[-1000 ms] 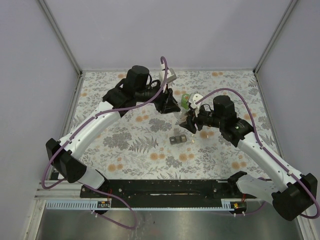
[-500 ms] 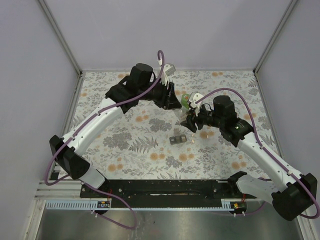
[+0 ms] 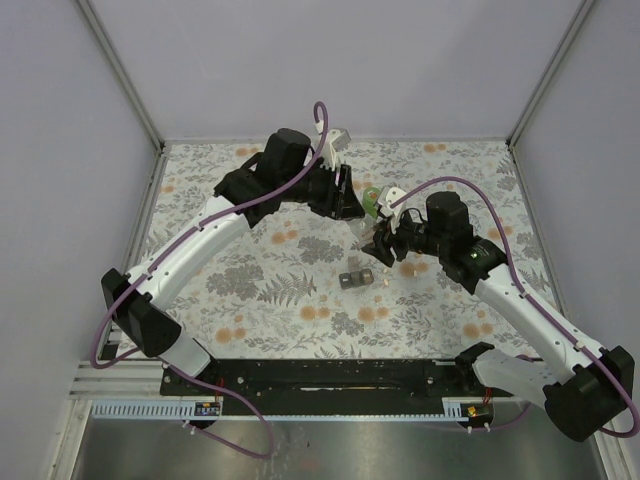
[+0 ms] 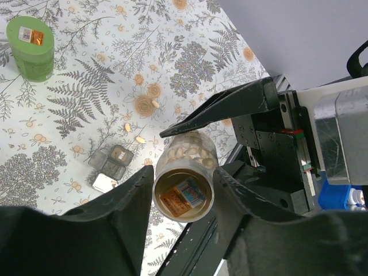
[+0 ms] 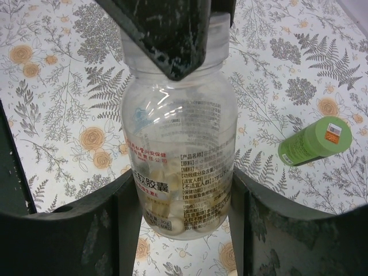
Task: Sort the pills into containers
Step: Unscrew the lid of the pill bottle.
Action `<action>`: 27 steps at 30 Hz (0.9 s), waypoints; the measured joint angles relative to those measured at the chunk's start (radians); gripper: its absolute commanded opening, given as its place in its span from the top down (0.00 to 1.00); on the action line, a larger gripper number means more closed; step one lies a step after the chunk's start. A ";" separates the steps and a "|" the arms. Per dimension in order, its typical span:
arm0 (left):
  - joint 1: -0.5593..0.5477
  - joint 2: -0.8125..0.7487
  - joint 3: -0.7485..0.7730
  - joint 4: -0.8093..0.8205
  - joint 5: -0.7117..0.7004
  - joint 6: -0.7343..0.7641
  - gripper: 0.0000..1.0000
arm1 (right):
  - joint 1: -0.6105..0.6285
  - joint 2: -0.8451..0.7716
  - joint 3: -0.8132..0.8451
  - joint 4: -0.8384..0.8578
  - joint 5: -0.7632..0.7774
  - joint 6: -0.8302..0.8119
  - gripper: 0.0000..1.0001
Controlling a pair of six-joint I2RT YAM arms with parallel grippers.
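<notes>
The right pincer point(image 5: 183, 230) clamps the clear pill bottle point(image 5: 178, 138) aloft over the far middle of the surface point(image 3: 260, 300), bracing it while the left pincer point(image 4: 183, 187) grips its lid point(image 5: 221, 40), seemingly to twist it open.

- The pill bottle point(image 5: 181, 167) hangs above the table point(image 3: 270, 300), with the left gripper point(image 4: 184, 192) on its cap end and the right gripper point(image 5: 181, 201) around its body.
- A pill box point(image 3: 355, 279) lies on the table, nearer the arm bases than the bottle (loose pills point(image 4: 140, 139) just beside it).
- A second bottle point(image 5: 315, 141) rests on the table farther back.
</notes>
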 measured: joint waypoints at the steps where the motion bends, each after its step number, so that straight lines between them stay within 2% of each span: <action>1: 0.000 0.000 0.000 0.000 0.000 0.001 0.38 | 0.000 0.000 0.000 0.000 -0.001 0.000 0.99; 5: -0.003 0.001 0.000 -0.009 -0.008 0.014 0.16 | 0.000 -0.002 0.000 0.022 -0.012 0.000 0.99; 7: -0.004 0.001 0.000 -0.007 -0.013 0.016 0.08 | 0.000 -0.004 0.000 0.026 -0.013 0.000 0.99; 10: -0.004 0.001 -0.001 -0.006 -0.023 0.024 0.02 | 0.000 -0.005 0.000 0.027 -0.013 0.000 0.99; 16: -0.004 -0.024 -0.014 -0.006 -0.029 0.111 0.01 | 0.000 -0.005 0.000 0.028 -0.023 0.000 0.99; 20: 0.004 -0.097 -0.038 0.001 -0.003 0.264 0.01 | 0.000 -0.005 0.000 0.028 -0.043 0.000 0.99; 23: 0.024 -0.151 -0.041 -0.001 0.077 0.407 0.02 | 0.000 -0.005 0.000 0.027 -0.070 -0.002 0.99; 27: 0.050 -0.186 -0.017 -0.075 0.257 0.676 0.01 | 0.000 -0.003 0.000 0.017 -0.122 -0.005 0.99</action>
